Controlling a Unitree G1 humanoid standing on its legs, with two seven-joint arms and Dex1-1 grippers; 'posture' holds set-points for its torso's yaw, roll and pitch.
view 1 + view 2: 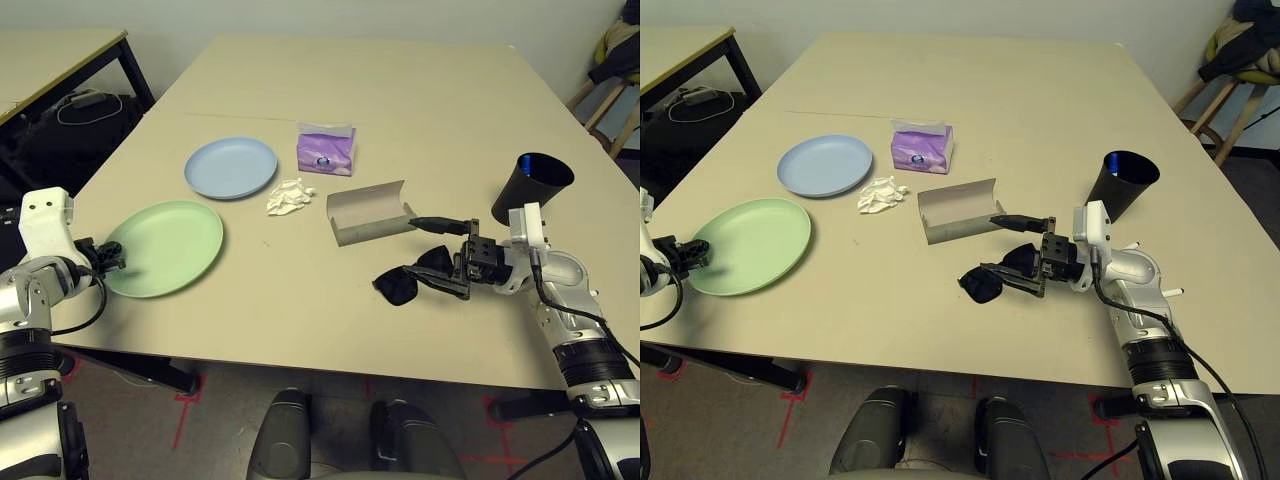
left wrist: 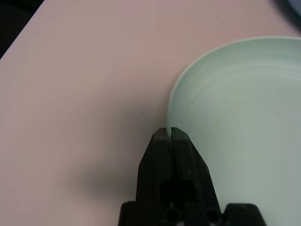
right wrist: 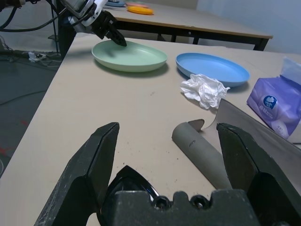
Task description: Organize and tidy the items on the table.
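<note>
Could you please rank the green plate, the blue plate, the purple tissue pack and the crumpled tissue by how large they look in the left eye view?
1. Green plate, though it lies nearer the camera.
2. Blue plate, only a little smaller-looking, so these two may match.
3. Purple tissue pack.
4. Crumpled tissue.

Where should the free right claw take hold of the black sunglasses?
Probably at the bridge between the lenses of the black sunglasses, coming down from above. They lie flat beside the open right claw, so a side approach looks crowded.
</note>
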